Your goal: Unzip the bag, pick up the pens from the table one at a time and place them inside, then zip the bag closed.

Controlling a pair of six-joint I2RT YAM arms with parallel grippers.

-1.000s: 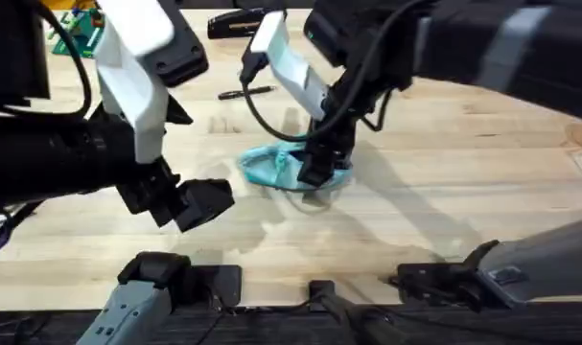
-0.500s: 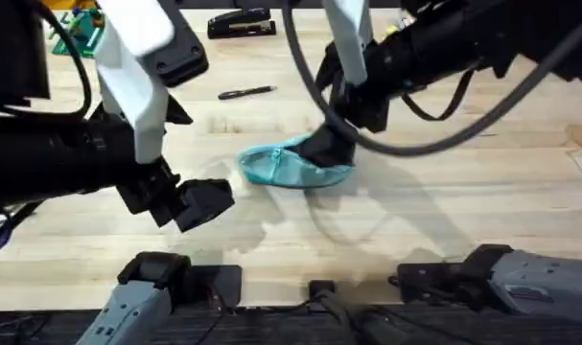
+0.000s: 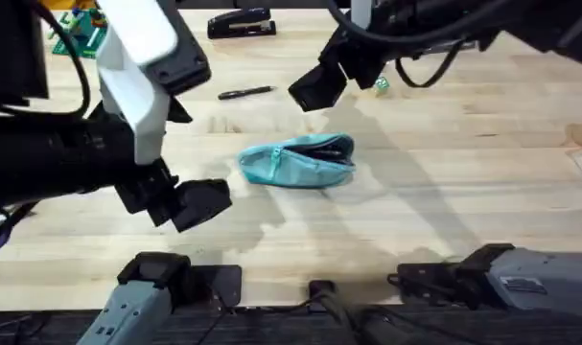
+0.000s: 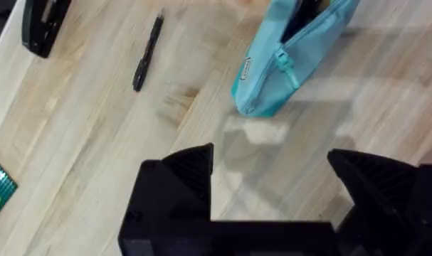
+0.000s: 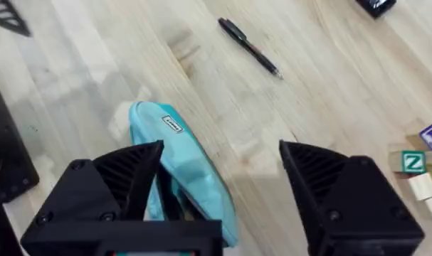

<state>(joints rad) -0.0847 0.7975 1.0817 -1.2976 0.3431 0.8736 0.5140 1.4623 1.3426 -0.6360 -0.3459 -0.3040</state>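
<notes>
The teal bag (image 3: pixel 298 161) lies in the middle of the table (image 3: pixel 444 182), its zipper parted along the top with a dark slit showing. In the wrist views I see the bag (image 4: pixel 290 60) and its pull tab, and the bag (image 5: pixel 183 171) again from above. One slim black pen (image 3: pixel 246 93) lies beyond the bag on the far side; it also appears as the pen (image 4: pixel 148 52) and the pen (image 5: pixel 249 47). My right gripper (image 3: pixel 314 88) hovers open above the bag's far side, holding nothing (image 5: pixel 223 163). My left gripper (image 3: pixel 202 203) hangs open and empty to the bag's near left (image 4: pixel 272 167).
A black stapler (image 3: pixel 241 23) sits at the far edge, past the pen. Small lettered blocks (image 5: pixel 418 167) lie to the right of the right gripper. A green item (image 3: pixel 75 34) is at the far left corner. Bare wood stretches right of the bag.
My right gripper has let go of the bag and risen away toward the far side. The bag has settled flat with its zipper open. The left arm has stayed put.
</notes>
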